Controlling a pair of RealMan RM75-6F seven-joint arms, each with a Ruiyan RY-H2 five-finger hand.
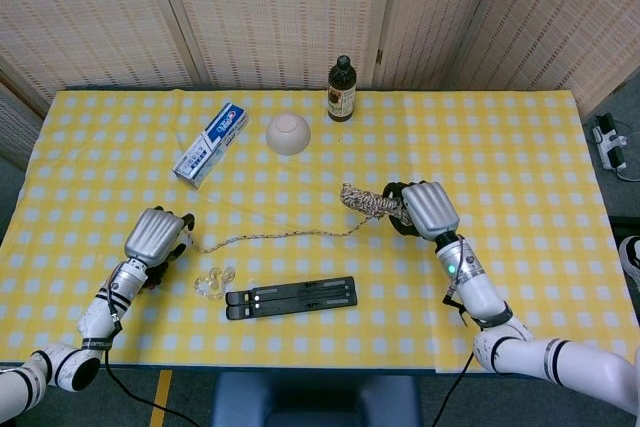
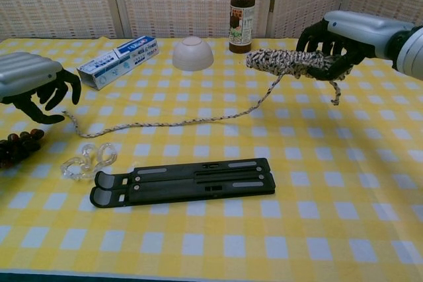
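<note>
On the yellow checked tablecloth (image 1: 500, 147) I count one speckled braided rope (image 2: 192, 121). My right hand (image 2: 334, 37) grips its coiled end, lifted; my left hand (image 2: 33, 84), fingers spread and holding nothing, hovers over its tail.

Two robot arms with five-finger hands

Left hand (image 1: 157, 236) and right hand (image 1: 428, 209): ribbed silver-grey back plates, black fingers. Forearms white, jointed with black bands; a small green light glows on the right wrist; a thin black cable trails beside each arm.
</note>
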